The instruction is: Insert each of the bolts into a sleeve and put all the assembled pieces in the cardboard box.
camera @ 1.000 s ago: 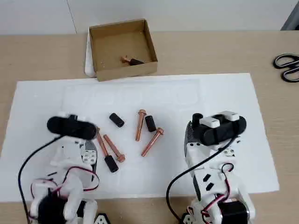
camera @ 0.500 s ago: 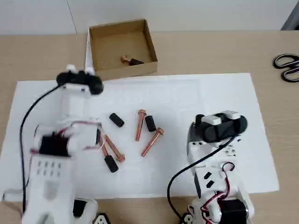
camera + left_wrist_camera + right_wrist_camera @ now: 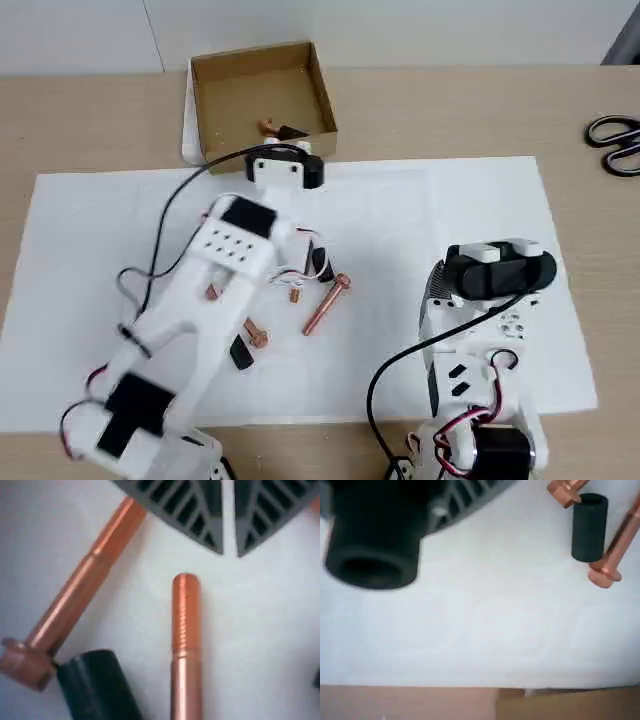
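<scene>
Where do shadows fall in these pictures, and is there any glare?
High view: even, soft light; the white paper shows no glare, and the cardboard box shades its own floor slightly. Left wrist view: the middle bolt carries a mild sheen and a faint shadow. Right wrist view: soft shade beside the loose sleeve.

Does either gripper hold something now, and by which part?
Right gripper holds a black sleeve by its side wall, open end free; left gripper holds nothing.

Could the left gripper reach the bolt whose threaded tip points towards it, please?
Probably yes: the left gripper hovers just past the tip of that bolt, bare paper between them; its narrowly parted jaws would need widening.
</scene>
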You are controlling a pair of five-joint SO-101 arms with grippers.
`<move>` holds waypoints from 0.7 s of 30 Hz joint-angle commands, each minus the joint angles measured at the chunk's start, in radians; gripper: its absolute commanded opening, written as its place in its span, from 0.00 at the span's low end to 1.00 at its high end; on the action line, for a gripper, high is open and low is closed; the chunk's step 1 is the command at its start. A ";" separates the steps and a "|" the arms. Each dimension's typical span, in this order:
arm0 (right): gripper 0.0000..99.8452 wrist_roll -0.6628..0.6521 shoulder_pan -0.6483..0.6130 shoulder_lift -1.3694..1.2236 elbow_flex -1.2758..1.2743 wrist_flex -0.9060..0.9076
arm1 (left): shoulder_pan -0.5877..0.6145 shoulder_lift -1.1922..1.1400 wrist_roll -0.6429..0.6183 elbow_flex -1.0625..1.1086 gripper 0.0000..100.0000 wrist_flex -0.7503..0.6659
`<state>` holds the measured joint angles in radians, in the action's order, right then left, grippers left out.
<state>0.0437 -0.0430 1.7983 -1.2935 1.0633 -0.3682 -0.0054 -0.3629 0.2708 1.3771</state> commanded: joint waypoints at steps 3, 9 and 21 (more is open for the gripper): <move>0.00 0.006 0.010 0.007 0.006 0.013 | -0.012 -0.141 -0.018 -0.157 0.01 0.005; 0.00 0.006 0.085 0.007 0.006 0.010 | -0.012 -0.292 -0.018 -0.384 0.01 0.153; 0.00 0.006 0.162 0.007 0.006 0.004 | -0.021 -0.480 -0.017 -0.638 0.12 0.302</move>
<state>0.0437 0.1135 1.7983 -1.2935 1.0740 -0.3775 -0.4810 -0.3767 -0.3076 1.6272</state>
